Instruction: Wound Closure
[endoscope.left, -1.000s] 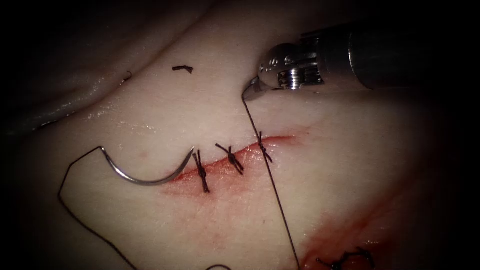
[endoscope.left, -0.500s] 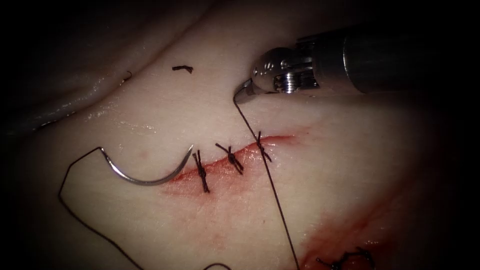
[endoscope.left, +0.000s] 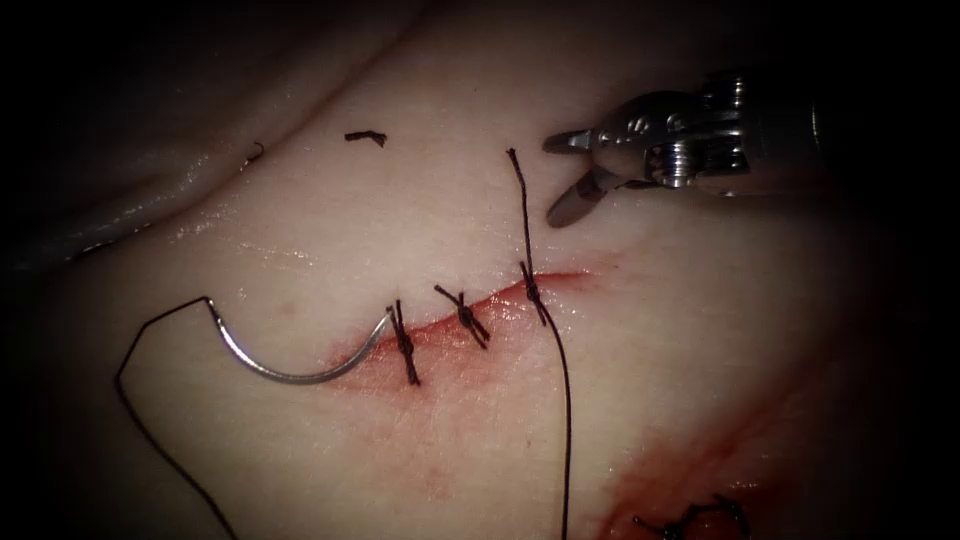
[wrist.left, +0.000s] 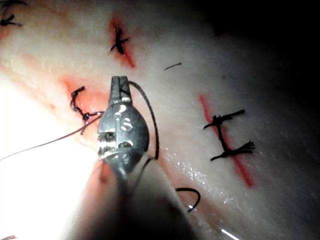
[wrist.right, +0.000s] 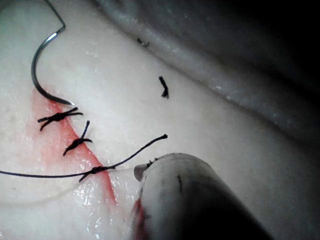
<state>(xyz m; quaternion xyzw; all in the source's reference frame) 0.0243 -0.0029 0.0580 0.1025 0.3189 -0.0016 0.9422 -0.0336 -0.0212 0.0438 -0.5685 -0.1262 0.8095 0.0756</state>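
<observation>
The right tool (endoscope.left: 570, 175) is seen with its jaws spread apart, nothing held, just right of the free thread (endoscope.left: 520, 205) end; the left tool (wrist.left: 120, 90) is closed on thread; the needle (endoscope.left: 290, 365) lies on the tissue (endoscope.left: 300, 240), left of the cut (endoscope.left: 500, 300), its tip beside the leftmost stitch (endoscope.left: 404, 345).

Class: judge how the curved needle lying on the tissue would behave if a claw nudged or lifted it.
The needle is probably stiff: its arc holds shape. Its shiny metal may slip in a grip. Lying flat left of the cut, it could pivot when nudged, dragging its thread.
</observation>
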